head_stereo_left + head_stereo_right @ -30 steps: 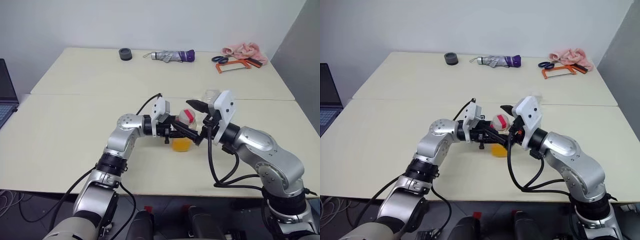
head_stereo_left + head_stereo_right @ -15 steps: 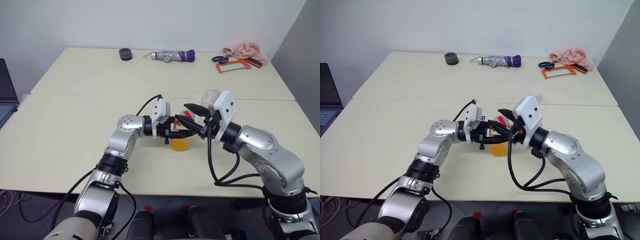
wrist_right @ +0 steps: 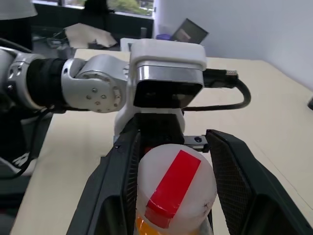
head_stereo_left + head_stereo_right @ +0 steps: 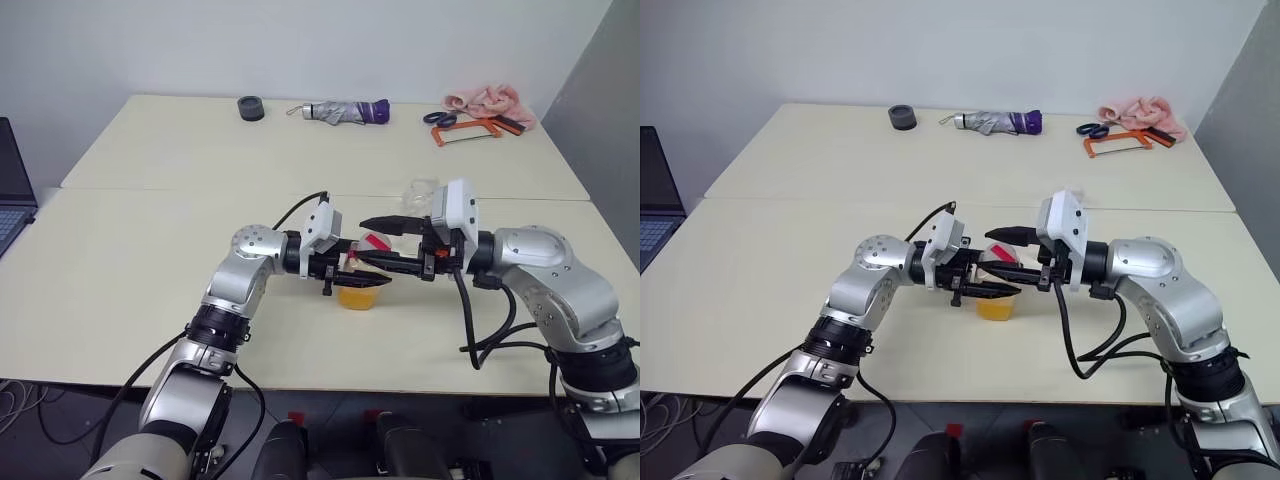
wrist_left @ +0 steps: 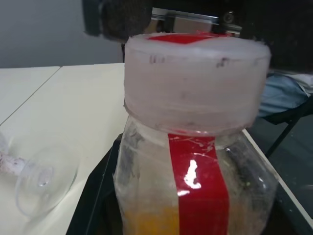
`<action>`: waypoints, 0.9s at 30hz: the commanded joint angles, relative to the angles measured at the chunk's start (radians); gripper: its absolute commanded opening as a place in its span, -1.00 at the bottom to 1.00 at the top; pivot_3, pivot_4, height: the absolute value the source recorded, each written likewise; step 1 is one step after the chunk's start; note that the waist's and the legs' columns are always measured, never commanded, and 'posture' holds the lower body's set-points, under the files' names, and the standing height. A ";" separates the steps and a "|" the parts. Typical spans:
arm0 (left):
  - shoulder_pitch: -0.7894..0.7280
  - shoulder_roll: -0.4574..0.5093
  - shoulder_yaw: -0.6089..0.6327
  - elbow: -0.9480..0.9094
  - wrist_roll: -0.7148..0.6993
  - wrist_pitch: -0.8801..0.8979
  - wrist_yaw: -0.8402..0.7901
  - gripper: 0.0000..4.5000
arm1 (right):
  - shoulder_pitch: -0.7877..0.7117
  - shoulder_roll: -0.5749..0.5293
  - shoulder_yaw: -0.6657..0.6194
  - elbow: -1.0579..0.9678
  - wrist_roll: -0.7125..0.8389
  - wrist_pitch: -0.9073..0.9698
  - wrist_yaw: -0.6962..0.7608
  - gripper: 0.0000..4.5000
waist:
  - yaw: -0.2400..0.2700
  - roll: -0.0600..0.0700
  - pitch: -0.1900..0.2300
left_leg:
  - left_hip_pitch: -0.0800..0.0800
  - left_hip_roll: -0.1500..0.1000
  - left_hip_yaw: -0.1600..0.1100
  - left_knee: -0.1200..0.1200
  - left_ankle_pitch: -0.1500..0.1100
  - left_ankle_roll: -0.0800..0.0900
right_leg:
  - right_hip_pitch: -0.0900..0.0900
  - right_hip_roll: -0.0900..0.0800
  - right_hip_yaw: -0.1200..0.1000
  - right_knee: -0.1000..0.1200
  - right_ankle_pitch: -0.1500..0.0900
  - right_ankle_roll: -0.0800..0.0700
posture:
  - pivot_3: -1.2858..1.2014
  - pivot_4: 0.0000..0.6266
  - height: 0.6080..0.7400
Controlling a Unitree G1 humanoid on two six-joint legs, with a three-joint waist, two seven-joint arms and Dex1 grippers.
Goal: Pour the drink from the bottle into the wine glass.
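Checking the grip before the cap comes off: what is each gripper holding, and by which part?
The left gripper holds the bottle by its body. The right gripper's fingers flank the cap; contact cannot be told.
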 commanded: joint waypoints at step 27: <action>-0.088 -0.054 0.075 0.107 0.003 -0.129 0.123 -0.20 | 0.176 0.337 0.013 -0.344 -0.106 0.235 -0.746 0.75 | 0.000 0.000 0.000 | -0.001 0.000 0.000 0.000 0.000 0.000 | -0.001 0.000 0.001 0.000 0.000 0.000 | 0.03 -0.52 1.00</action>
